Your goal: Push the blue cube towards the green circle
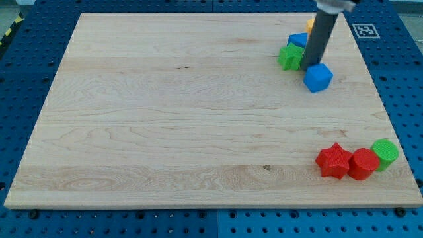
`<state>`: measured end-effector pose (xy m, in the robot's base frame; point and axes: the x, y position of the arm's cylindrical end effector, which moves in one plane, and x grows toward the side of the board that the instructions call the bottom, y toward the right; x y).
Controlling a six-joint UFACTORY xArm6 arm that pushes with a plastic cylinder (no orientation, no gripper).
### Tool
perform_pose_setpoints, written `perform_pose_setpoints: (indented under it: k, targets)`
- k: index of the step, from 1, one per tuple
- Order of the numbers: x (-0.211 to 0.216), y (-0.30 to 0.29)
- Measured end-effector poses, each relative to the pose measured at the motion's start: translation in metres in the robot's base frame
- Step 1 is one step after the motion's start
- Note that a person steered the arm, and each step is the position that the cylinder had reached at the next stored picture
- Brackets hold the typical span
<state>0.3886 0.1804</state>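
The camera view takes in a pale wooden desk (pixel 165 112) resting on a blue perforated base (pixel 26 225), with a small black-and-white marker tag (pixel 364 30) off the board's top right corner. The blue cube (pixel 318 77) sits in the view's upper right part of the board, turned so one corner points towards the view's bottom; being a cube, it shows no long axis. My tip (pixel 309 67) comes down at the cube's upper left edge, touching or just beside it; there is no claw on this arm, only the dark rod (pixel 320 36), so nothing opens or closes. Just to the view's left of the rod stands a green block (pixel 289 57) of a star-like shape, with a second blue block (pixel 298 39) behind it and an orange block (pixel 310 26) peeping out by the rod, its shape hidden. The green circle (pixel 384 151) lies well apart, near the board's lower right corner. Touching it on the view's left is a red round-edged block (pixel 363 163), and beside that a red star (pixel 334 160). The board between the cube and the green circle is open wood.
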Motion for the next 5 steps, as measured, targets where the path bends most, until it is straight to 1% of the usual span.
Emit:
perform_pose_setpoints:
  k: [1,2,3,4,5]
  targets:
    - [0.055,0.005]
    - [0.066,0.004]
    - [0.056,-0.013]
    - [0.063,-0.003]
    - [0.088,0.014]
